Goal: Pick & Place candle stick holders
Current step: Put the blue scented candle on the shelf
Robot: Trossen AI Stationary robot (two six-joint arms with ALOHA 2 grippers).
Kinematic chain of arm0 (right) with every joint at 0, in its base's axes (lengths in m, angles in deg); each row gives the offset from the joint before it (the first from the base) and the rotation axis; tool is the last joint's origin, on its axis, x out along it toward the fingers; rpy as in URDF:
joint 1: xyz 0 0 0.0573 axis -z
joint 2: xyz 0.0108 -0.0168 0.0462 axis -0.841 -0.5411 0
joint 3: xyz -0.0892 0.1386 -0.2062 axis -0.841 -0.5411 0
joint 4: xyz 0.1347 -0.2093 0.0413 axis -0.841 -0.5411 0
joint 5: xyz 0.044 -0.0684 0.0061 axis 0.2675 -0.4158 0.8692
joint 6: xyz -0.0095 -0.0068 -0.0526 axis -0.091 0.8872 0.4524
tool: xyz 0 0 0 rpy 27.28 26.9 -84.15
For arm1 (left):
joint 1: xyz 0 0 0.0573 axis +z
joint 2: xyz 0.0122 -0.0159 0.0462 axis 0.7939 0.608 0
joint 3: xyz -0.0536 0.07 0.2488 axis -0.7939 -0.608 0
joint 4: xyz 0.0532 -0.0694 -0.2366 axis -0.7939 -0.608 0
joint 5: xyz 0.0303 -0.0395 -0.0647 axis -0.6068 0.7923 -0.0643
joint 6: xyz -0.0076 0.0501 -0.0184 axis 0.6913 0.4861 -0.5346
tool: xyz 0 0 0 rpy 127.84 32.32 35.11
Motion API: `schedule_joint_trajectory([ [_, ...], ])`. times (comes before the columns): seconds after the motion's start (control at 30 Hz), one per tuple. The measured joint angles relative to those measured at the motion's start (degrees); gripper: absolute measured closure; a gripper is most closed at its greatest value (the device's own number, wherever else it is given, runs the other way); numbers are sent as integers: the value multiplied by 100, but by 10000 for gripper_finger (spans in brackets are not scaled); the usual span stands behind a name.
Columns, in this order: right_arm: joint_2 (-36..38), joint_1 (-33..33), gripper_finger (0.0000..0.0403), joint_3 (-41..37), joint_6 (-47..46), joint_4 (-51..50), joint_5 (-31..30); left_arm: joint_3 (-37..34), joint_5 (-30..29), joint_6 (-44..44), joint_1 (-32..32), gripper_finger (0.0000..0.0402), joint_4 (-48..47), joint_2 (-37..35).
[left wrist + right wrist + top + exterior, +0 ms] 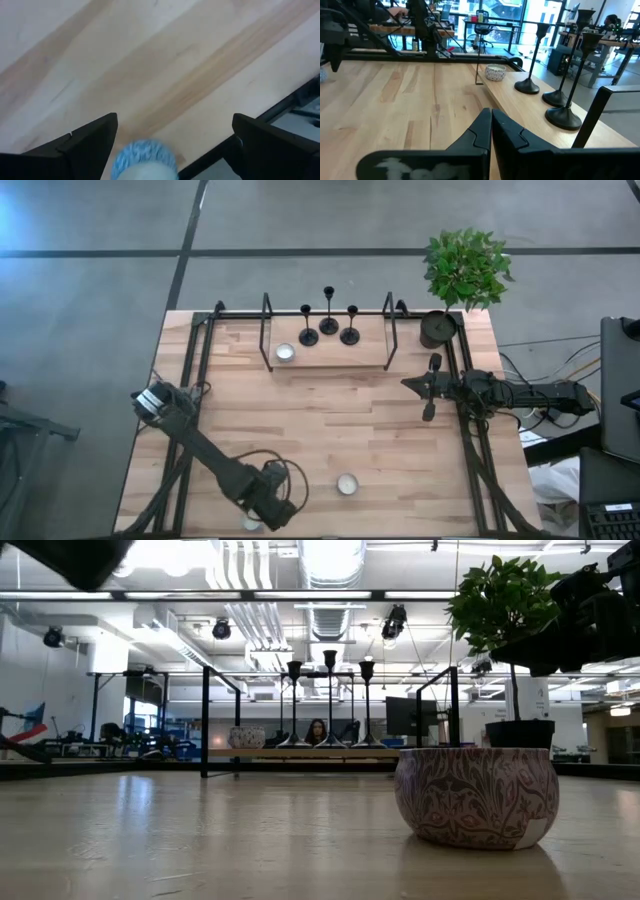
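Standing on rear shelf (330, 356): candle stick holders (329, 325); left gripper (172, 145) jaws released at front edge; right gripper (490, 131) clenched.

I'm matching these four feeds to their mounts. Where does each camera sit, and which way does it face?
High view: overhead, looking straight down on the table; both arms show.
Low view: at tabletop height, looking level past a patterned bowl toward the candle stick holders.
Left wrist view: on the left arm, facing down at the tabletop; open left claw over a blue-patterned bowl.
Right wrist view: on the right arm, facing across the table; shut right claw.
Shared: right wrist, low and high views all show the three holders.
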Motion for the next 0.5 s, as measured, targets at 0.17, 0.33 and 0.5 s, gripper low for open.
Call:
schedule_joint_trajectory([
  [0.17,0,0,394,0,0,0,0,215,-67,-343,-233,2,-619,-9],
  [0.33,0,-1,394,0,0,0,0,369,-93,-746,-458,2,-719,-11],
  [0.5,0,0,394,0,0,0,0,369,-166,-1344,-590,1,-720,-11],
])
